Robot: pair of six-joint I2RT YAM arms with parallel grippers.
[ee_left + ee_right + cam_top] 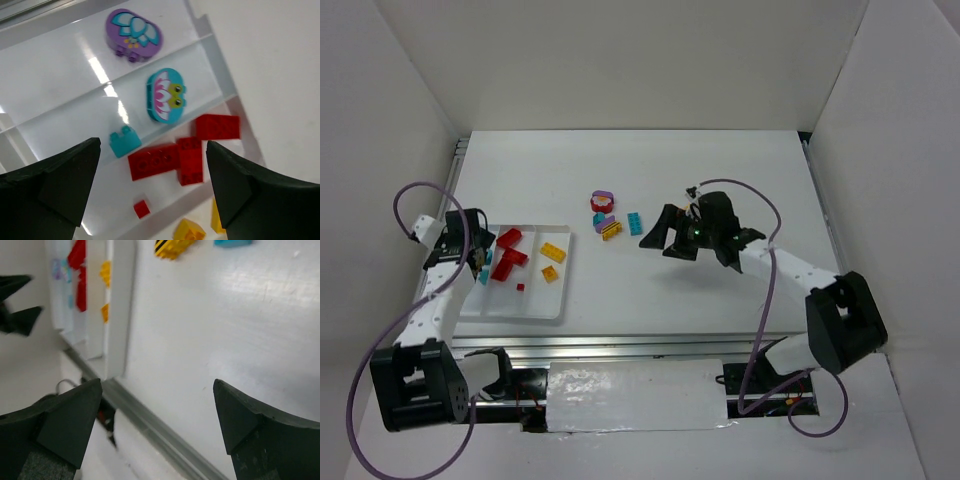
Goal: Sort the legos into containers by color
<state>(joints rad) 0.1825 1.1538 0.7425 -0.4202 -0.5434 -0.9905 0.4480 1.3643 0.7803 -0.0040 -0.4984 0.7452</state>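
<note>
Left fingers point(477, 258) and right fingers point(665, 240) both wide open, empty.
Left over tray point(535, 300): red bricks point(152, 161) between tips; teal lotus brick point(166, 96) and purple lotus brick point(134, 34) beyond, separate slots. Right over worktop point(720, 180): striped yellow brick point(170, 247) and plain teal brick point(232, 242) beyond tips.

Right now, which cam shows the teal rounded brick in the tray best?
Left wrist: the teal rounded brick lies sharp and unobstructed in the tray. In top external the left gripper largely covers it. Right wrist shows the tray only as a blur.
</note>
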